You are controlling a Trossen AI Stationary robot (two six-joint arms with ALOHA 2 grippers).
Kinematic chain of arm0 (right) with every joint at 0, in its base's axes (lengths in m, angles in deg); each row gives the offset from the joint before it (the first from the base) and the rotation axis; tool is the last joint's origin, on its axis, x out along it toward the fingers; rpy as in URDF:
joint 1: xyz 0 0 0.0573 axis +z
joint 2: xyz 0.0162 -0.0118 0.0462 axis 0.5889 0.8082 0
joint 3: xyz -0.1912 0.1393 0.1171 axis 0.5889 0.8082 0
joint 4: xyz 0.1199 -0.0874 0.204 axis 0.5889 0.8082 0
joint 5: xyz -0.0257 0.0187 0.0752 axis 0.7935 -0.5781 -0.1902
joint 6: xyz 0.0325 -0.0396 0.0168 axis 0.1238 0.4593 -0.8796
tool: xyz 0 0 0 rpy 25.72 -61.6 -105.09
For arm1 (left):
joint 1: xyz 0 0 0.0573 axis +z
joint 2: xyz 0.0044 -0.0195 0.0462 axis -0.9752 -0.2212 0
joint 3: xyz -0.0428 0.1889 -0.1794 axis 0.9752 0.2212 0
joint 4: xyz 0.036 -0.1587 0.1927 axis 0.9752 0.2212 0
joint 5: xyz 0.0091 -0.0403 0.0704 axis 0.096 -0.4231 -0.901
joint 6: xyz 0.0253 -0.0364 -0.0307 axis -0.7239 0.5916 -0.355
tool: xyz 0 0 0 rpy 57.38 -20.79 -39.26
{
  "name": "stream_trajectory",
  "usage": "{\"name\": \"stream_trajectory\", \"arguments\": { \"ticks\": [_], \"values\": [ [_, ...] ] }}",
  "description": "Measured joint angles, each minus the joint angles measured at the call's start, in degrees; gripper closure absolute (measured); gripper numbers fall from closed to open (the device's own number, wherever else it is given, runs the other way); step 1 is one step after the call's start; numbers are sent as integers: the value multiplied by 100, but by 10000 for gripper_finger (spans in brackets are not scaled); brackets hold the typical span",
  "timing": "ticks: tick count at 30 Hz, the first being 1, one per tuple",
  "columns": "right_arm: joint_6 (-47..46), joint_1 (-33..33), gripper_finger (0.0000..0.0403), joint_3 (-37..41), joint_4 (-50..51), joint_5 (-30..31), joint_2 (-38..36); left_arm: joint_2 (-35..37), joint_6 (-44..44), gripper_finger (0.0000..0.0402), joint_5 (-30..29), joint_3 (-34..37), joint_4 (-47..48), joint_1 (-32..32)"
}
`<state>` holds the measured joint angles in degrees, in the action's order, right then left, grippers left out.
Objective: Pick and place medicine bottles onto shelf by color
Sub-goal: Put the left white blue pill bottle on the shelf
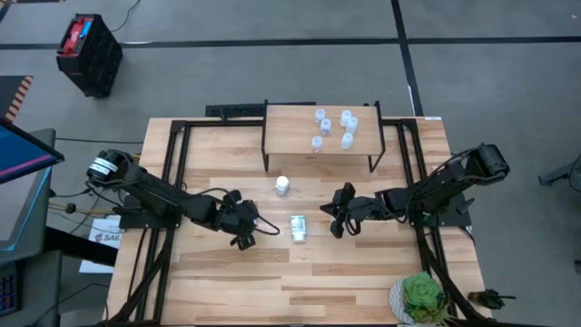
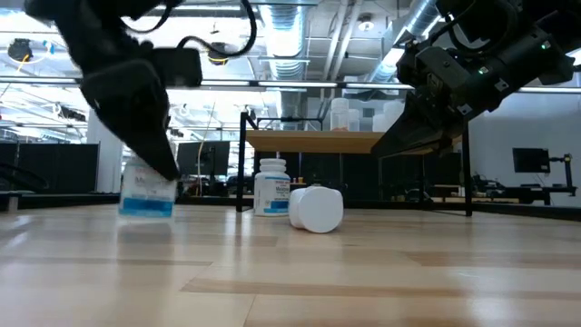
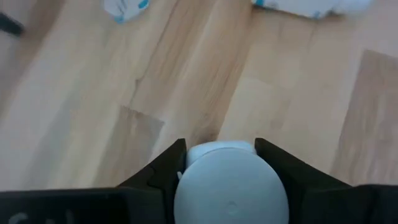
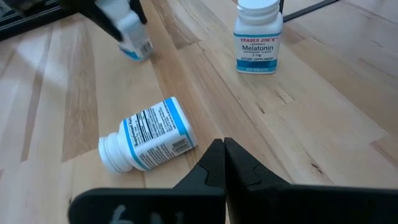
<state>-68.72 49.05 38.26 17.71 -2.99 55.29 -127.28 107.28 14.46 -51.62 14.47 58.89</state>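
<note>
My left gripper (image 1: 243, 234) is shut on a white bottle with a blue-striped label (image 2: 145, 195), left of the table's middle. My right gripper (image 1: 338, 218) is shut and empty right of the middle; its fingertips show closed in the right wrist view (image 4: 224, 163). A second white bottle (image 1: 282, 185) stands upright on its base in front of the shelf. A third (image 1: 298, 227) lies on its side between the two grippers. The light-wood shelf (image 1: 290, 136) stands at the far edge. Several small pale-topped bottles (image 1: 334, 127) stand on its right part. My left gripper pinches the bottle's top end, at the white cap (image 3: 230, 186), between its two fingers (image 3: 165, 165). The fingers slant down from above. The labelled body (image 2: 145, 195) hangs roughly upright below them, close over the table; I cannot tell whether its base touches.
A green potted plant (image 1: 420, 298) stands at the near right corner. The shelf's left half (image 1: 286, 127) is bare board. The shelf's black legs (image 1: 265, 162) stand on the table behind the upright bottle.
</note>
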Motion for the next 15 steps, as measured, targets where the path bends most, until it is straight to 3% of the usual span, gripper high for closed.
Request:
{"name": "stream_trajectory", "arguments": {
  "ticks": [5, 8, 13, 15],
  "values": [
    [0, 0, 394, 0, -1, 0, 0, 275, -1223, 261, -85, -1204, 1161, 401],
    [0, 0, 394, 0, -17, 0, 0, 345, -2450, 261, -61, -2000, 1453, 814],
    [0, 0, 394, 0, -28, 0, 0, 316, -4493, 262, 30, -3245, 1632, 2018],
    [0, 0, 394, 0, -32, 0, 0, 266, -5151, 262, 478, -3630, 1434, 2683]
  ]
}}
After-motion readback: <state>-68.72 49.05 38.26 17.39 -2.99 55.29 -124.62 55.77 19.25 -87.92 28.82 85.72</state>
